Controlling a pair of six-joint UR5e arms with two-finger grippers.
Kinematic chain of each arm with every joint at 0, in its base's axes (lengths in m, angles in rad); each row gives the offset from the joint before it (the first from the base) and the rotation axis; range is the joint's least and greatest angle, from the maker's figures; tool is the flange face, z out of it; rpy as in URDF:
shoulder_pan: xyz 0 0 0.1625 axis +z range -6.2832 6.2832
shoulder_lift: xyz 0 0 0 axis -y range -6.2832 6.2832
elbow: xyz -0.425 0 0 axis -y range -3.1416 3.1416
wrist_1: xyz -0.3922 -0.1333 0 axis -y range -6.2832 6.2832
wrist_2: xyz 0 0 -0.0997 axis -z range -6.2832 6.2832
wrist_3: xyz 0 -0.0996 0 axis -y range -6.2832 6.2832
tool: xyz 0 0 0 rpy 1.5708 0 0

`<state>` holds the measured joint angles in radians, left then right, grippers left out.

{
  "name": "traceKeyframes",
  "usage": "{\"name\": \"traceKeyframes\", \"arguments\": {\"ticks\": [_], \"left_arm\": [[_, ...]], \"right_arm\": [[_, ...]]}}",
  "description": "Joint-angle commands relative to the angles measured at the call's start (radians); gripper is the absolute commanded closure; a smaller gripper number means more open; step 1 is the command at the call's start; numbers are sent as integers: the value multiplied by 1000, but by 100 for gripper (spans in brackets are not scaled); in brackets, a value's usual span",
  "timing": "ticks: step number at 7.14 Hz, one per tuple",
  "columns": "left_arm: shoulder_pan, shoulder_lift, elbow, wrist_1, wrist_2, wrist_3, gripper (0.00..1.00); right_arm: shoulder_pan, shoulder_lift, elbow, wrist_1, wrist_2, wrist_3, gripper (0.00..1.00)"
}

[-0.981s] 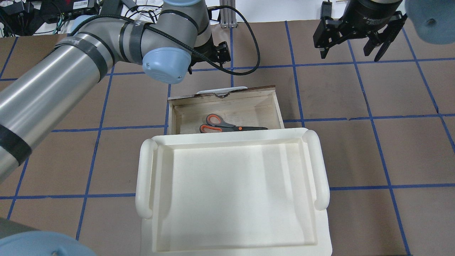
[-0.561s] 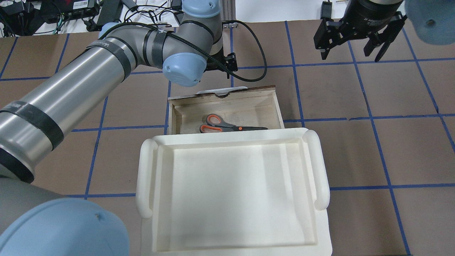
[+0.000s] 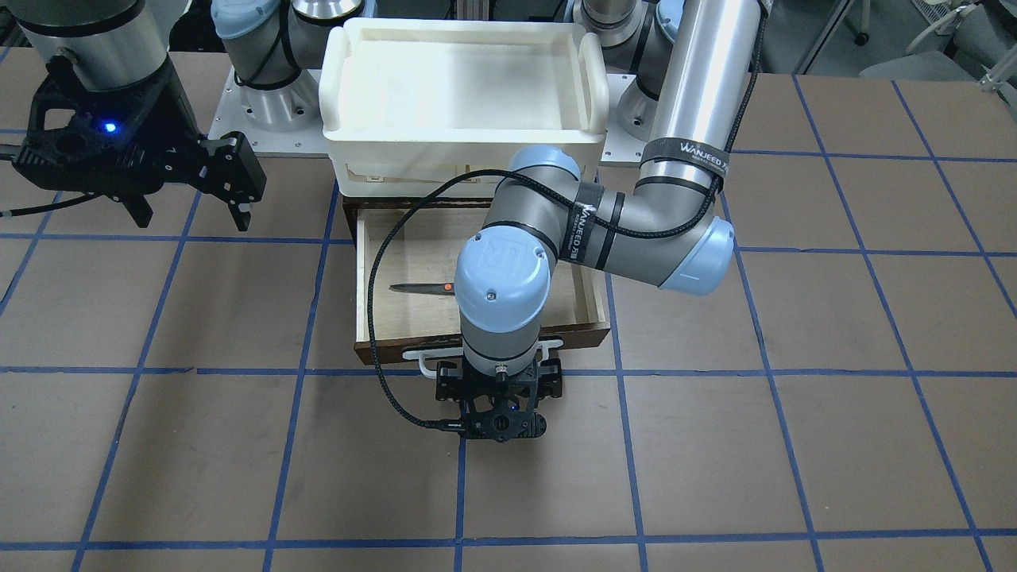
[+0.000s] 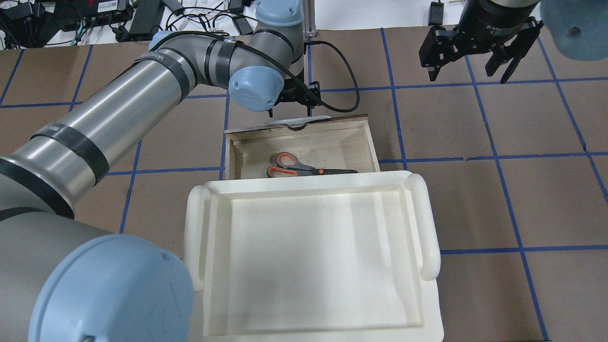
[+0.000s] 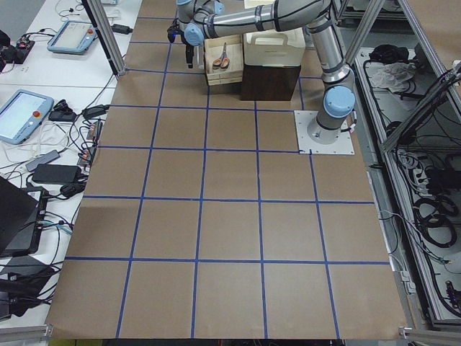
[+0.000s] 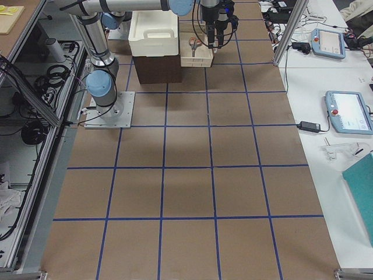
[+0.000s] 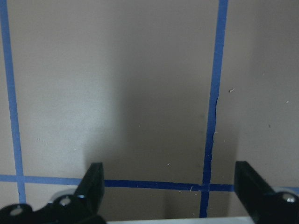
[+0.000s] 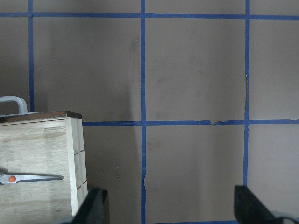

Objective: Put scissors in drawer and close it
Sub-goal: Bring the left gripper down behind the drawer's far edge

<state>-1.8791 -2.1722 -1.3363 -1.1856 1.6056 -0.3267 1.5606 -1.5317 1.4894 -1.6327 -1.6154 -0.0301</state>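
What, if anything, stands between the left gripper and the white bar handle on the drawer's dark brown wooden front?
Nothing visible does. The open left gripper hangs just beyond the white bar handle on the dark brown wooden drawer front, with only bare brown table beneath it.

drawer: pale matt wood inside, dark brown front | scissors: plastic handles, dark metal blades | bin over drawer: white matt plastic
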Motion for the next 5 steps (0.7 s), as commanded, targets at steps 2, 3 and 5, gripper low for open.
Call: {"name": "traceKeyframes", "arguments": {"ticks": [2, 3, 5], "left_arm": [[0, -27, 15, -2, -67, -46, 0], [0, -26, 15, -18, -70, -54, 0], [0, -24, 15, -87, -64, -52, 0]], "right_arm": [[-1, -1, 0, -1, -1, -28, 0], [-1, -1, 0, -1, -1, -27, 0], [-1, -1, 0, -4, -3, -28, 0]]}}
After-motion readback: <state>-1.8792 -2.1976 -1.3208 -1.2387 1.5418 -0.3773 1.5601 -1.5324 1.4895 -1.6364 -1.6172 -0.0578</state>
